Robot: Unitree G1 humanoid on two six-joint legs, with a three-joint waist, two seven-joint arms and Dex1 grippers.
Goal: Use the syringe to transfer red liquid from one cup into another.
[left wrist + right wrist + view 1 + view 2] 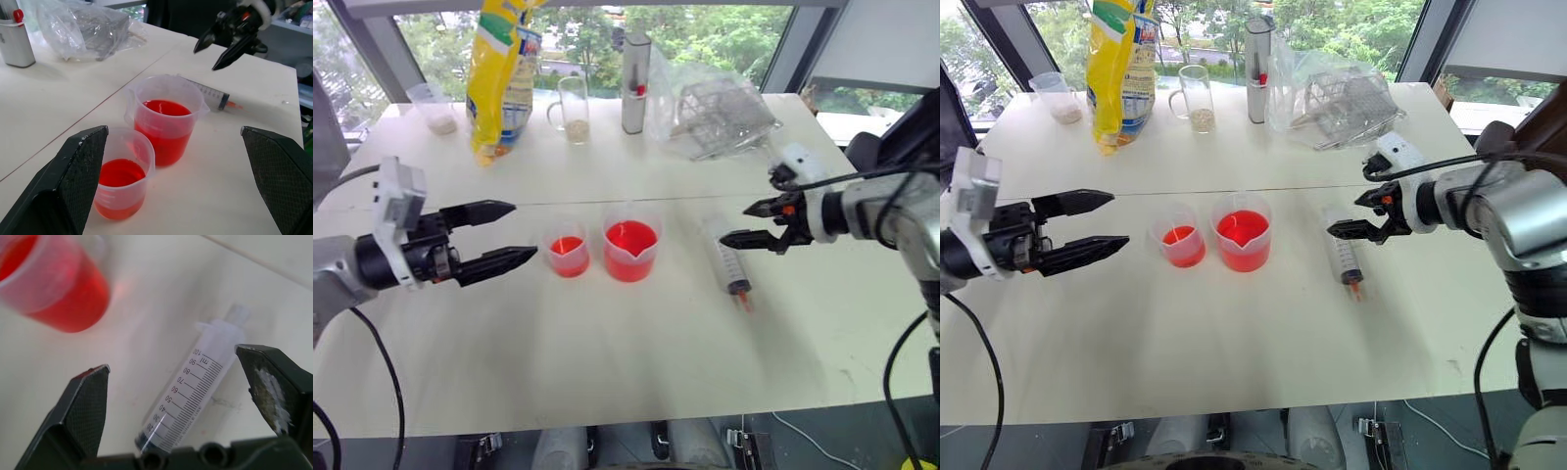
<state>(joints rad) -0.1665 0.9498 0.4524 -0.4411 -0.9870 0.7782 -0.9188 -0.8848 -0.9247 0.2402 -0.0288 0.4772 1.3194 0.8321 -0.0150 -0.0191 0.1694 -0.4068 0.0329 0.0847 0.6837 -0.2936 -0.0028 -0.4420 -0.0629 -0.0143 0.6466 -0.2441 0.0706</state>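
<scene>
The clear syringe [730, 264] lies flat on the white table, its orange tip toward the near edge. My right gripper [734, 224] hovers open just above its far end, tilted downward; in the right wrist view the barrel [195, 391] lies between the spread fingers, untouched. Left of the syringe stands the larger spouted cup [630, 250], roughly half full of red liquid [164, 108]. The smaller cup [568, 251] beside it holds some red liquid. My left gripper [524, 230] is held level and open, a short way left of the smaller cup, nothing in it.
Along the far side by the window stand a yellow bag [504, 69], a glass mug [573, 108], a tall silver cylinder [635, 83], a small clear cup [435, 108], and a plastic bag around a wire rack [715, 113]. A seam [705, 199] crosses the table behind the cups.
</scene>
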